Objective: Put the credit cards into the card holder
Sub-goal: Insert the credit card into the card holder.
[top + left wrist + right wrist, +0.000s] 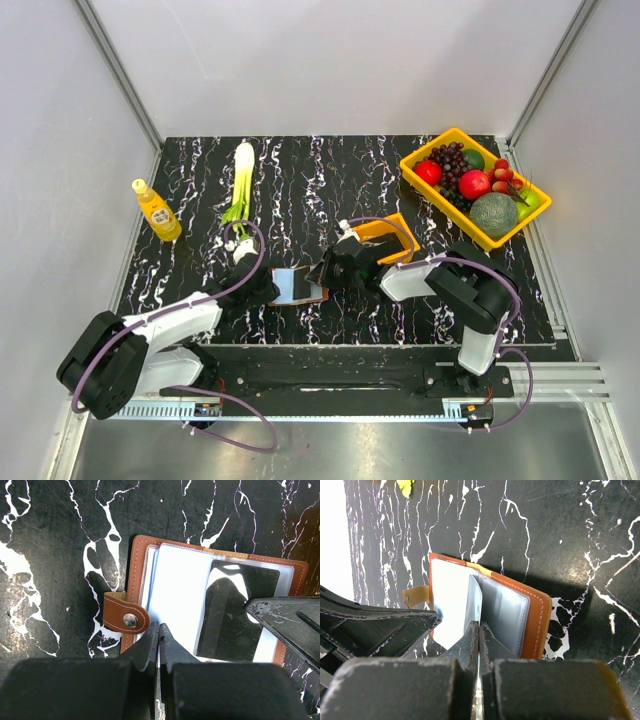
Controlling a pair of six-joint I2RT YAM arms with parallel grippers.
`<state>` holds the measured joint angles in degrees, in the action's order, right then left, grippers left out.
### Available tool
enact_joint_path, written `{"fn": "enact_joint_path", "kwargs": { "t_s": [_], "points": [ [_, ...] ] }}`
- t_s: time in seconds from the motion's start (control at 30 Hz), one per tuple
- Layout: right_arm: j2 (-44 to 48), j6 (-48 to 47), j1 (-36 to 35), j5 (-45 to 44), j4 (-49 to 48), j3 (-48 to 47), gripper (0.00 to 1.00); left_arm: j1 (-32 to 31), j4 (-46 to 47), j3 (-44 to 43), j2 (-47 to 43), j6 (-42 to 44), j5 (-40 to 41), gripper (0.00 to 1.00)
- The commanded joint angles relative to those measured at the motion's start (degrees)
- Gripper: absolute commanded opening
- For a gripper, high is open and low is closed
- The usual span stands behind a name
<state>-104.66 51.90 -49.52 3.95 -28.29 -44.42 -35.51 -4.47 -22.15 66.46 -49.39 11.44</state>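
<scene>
No text, brand, number or sign can be read in any view. The yellow bottle (157,212) at the left of the surface (330,170) carries a small label, but its print is too small to make out from the top camera. The card holder (118,614) lies open under both wrist cameras, and the brown cover, snap strap and clear sleeves that show there are plain.

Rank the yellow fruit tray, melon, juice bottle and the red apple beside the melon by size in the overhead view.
1. yellow fruit tray, largest.
2. melon and juice bottle: too alike to rank; bottle longer, melon wider.
3. red apple, smallest.
</scene>
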Motion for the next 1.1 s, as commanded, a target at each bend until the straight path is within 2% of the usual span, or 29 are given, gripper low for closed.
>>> {"fn": "enact_joint_path", "kwargs": {
  "t_s": [0.0, 0.2, 0.5, 0.7, 0.93, 1.07],
  "points": [
    [0.6, 0.5, -0.8, -2.5, 4.5, 2.2, 0.0, 0.1, -5.8, 0.5, 0.2, 1.2, 3.4, 0.0],
    [1.1, 6.0, -1.9, -6.2, 3.8, 4.7, 0.0, 0.1, -6.1, 0.4, 0.2, 1.2, 3.4, 0.0],
    [-0.9, 8.2, -3.9, -5.4, 2.8, 4.0, 0.0, 0.1, -5.8, 0.3, 0.7, 1.3, 3.4, 0.0],
    [-1.8, 5.7, -3.9, -5.9, 6.1, 0.7, 0.0, 0.1, -5.8, 0.4, 0.4, 1.4, 3.2, 0.0],
    [-1.4, 4.9, -2.2, -6.0, 4.8, 0.7, 0.0, 0.1, -6.1, 0.4, 0.1, 1.3, 3.2, 0.0],
    [-3.3, 5.2, -2.3, -2.5, 2.8, 0.4, 0.0, 0.1, -5.9, 0.7, -0.2, 1.2, 3.2, 0.0]
  ]
}}
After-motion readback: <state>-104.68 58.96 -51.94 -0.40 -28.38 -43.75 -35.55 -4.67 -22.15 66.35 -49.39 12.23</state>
